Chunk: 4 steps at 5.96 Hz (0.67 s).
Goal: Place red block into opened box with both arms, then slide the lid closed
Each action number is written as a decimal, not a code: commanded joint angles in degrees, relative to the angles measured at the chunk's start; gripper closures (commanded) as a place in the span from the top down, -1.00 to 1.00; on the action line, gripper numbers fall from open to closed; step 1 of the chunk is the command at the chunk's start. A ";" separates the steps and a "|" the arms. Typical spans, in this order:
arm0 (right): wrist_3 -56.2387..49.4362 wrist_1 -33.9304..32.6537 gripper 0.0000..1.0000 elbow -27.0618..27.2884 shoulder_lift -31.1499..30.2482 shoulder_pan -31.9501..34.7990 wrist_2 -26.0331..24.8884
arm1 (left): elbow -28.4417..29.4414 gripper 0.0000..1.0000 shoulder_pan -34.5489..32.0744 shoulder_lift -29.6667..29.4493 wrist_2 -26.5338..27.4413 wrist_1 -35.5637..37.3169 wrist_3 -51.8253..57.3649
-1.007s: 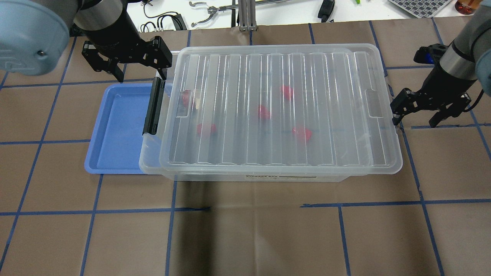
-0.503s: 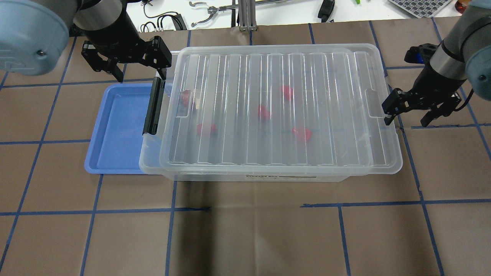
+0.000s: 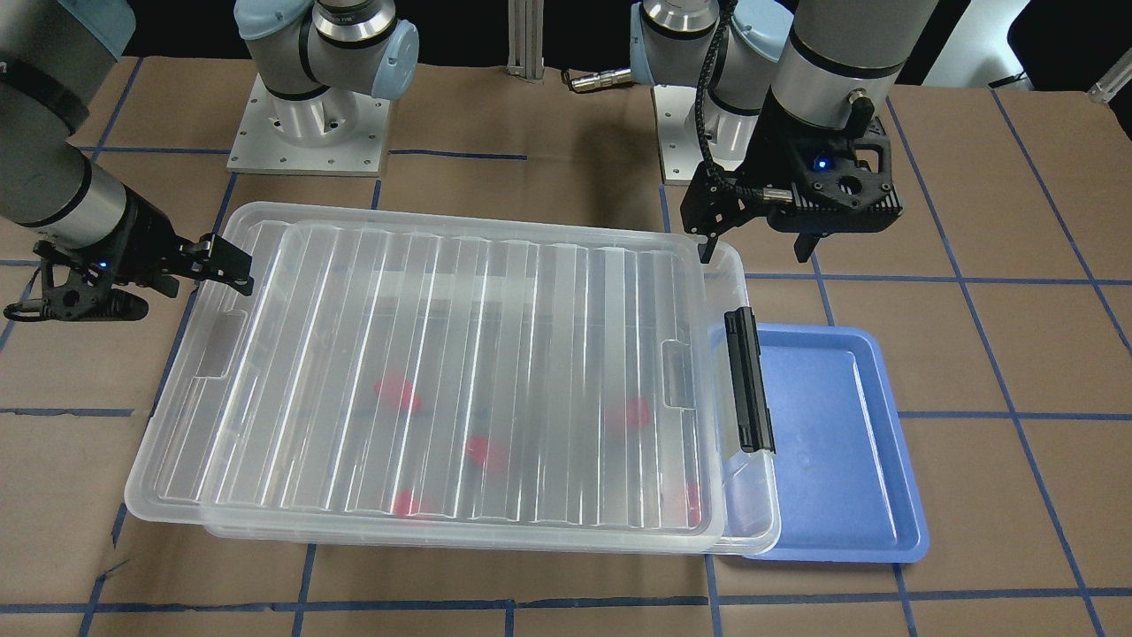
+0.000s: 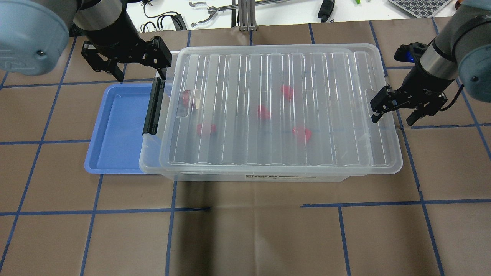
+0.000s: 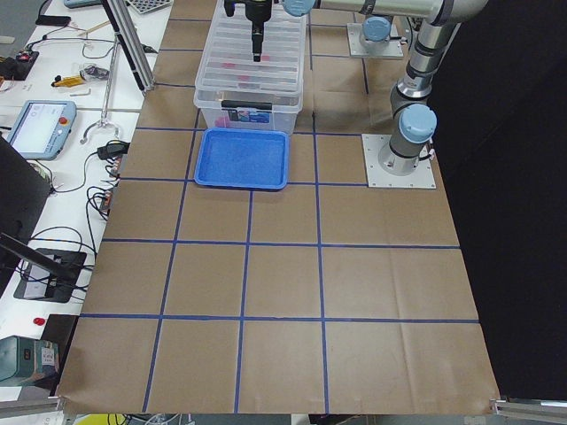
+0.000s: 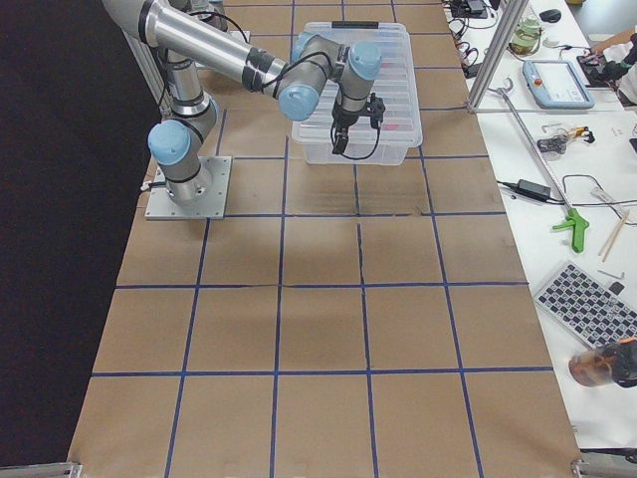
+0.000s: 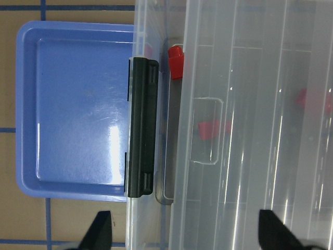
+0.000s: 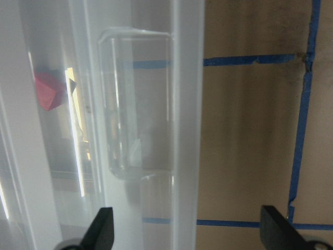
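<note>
The clear box (image 4: 147, 155) stands mid-table with its black latch bar (image 4: 152, 107) at the left end. The ribbed lid (image 4: 238, 145) lies on it, shifted toward my right, leaving a narrow gap by the latch. Several red blocks lie inside, one (image 4: 263, 112) under the lid's middle and one (image 7: 176, 54) showing in the gap. My left gripper (image 4: 142, 76) hangs open over the box's far-left corner, holding nothing. My right gripper (image 4: 392, 120) is open and empty, straddling the lid's right edge (image 8: 187, 104) beside its tab.
A blue tray (image 4: 115, 130) lies empty against the box's latch end. Blue tape lines cross the brown table. A white bench with cables and tools (image 4: 207, 15) runs along the far side. Both arm bases (image 3: 309, 133) stand on the near side of the box.
My right gripper has moved left, from beside the box to over the lid's right edge. The left arm, lid and blocks have not moved.
</note>
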 commanded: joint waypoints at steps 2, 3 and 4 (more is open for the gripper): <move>0.03 -0.09 1.00 1.27 -0.06 1.07 4.44 | 0.00 0.97 0.00 0.00 0.09 0.00 -0.07; 0.56 -0.10 1.00 1.27 -0.06 1.87 4.53 | 0.00 0.97 0.00 0.00 0.00 0.00 -0.07; 0.91 -0.44 1.00 1.27 -0.06 3.44 4.53 | 0.00 0.97 0.00 0.00 0.09 0.00 -0.07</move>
